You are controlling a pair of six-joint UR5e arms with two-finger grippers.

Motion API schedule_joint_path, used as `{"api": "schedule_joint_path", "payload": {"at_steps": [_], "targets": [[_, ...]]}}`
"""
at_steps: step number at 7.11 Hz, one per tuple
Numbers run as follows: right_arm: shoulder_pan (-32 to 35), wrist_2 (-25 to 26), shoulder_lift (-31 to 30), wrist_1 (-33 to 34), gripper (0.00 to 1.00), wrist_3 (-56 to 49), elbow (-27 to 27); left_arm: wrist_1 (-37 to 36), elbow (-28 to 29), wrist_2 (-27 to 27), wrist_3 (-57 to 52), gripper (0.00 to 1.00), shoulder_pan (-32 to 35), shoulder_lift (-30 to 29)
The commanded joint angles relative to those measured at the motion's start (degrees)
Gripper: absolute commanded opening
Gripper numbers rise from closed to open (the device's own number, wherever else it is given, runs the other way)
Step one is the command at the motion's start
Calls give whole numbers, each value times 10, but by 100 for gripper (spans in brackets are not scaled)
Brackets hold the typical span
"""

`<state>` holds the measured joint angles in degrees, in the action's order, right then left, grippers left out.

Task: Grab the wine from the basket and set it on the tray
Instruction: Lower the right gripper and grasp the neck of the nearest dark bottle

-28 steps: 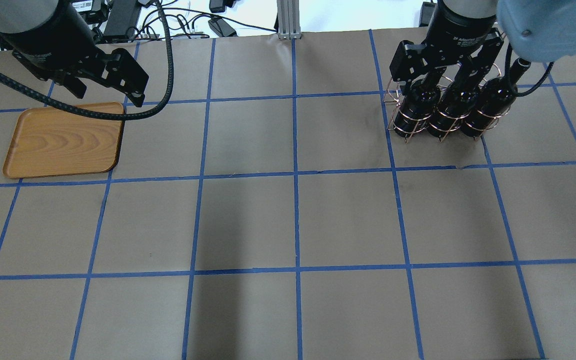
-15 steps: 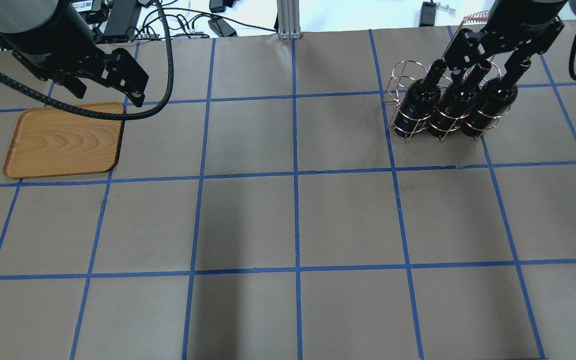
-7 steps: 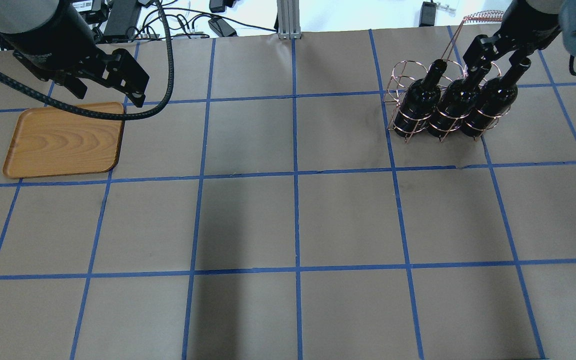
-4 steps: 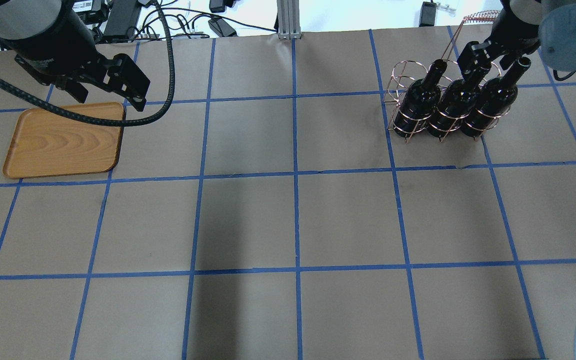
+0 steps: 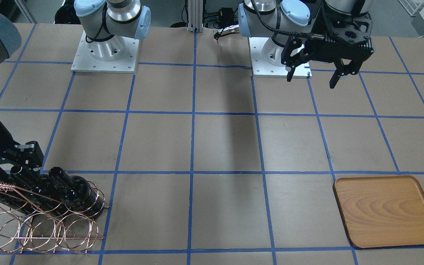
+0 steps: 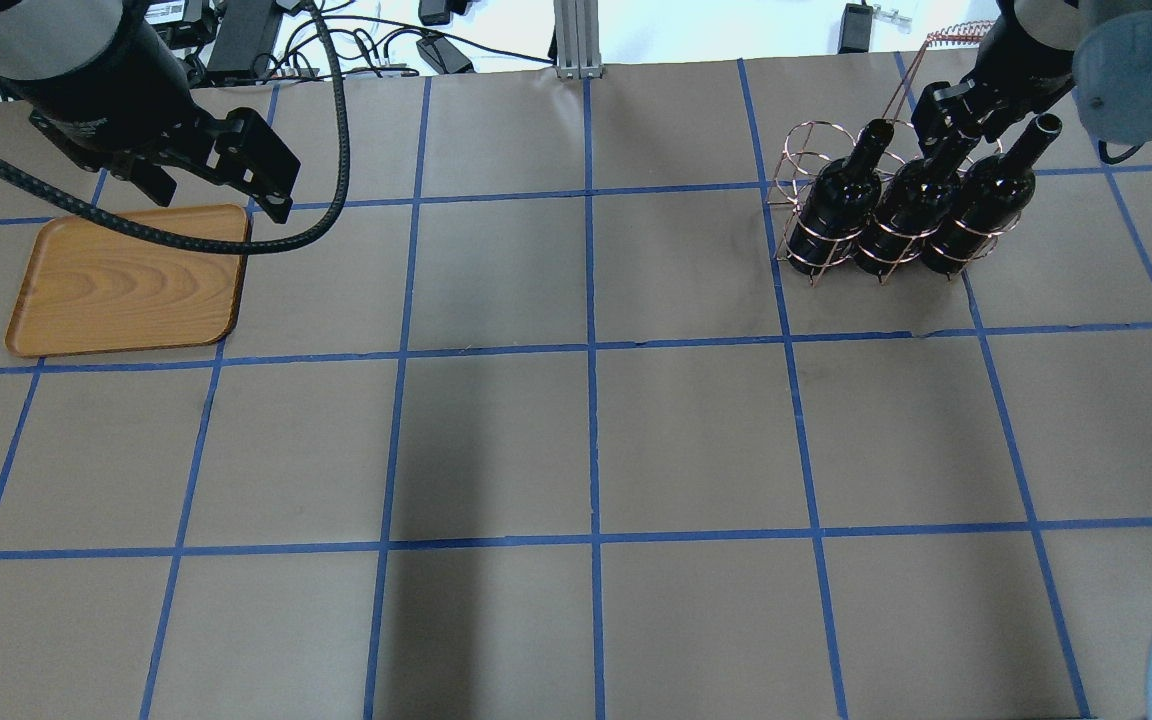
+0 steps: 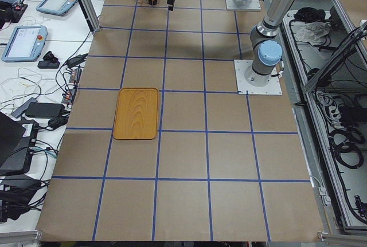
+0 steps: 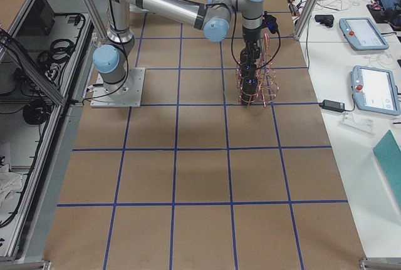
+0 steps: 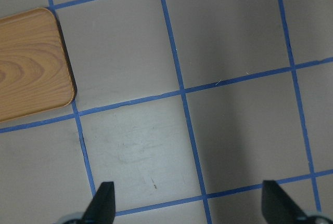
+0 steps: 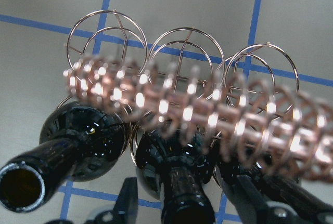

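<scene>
Above table point(image 6: 586, 440), open right claw point(image 6: 954, 133) straddles wine point(image 6: 904, 210).

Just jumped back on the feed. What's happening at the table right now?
The right gripper is down at the rose-gold wire basket. Its jaws straddle the neck of the middle glossy black wine bottle, and in the wrist view they don't look closed yet. That bottle and the two matching bottles beside it all stand in the basket. The left gripper hangs open near a corner of the orange-brown wooden tray, which holds nothing.
</scene>
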<state>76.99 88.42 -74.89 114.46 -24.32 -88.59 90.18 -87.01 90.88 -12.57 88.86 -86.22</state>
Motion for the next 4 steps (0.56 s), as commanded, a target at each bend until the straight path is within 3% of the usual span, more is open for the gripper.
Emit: {"api": "schedule_joint_path", "payload": {"at_steps": [1, 4], "targets": [[0, -3, 0, 0, 55, 0, 0, 0, 1, 0, 0, 100, 0, 0], [0, -2, 1, 1, 51, 0, 1, 0, 0, 0, 0, 100, 0, 0]]}}
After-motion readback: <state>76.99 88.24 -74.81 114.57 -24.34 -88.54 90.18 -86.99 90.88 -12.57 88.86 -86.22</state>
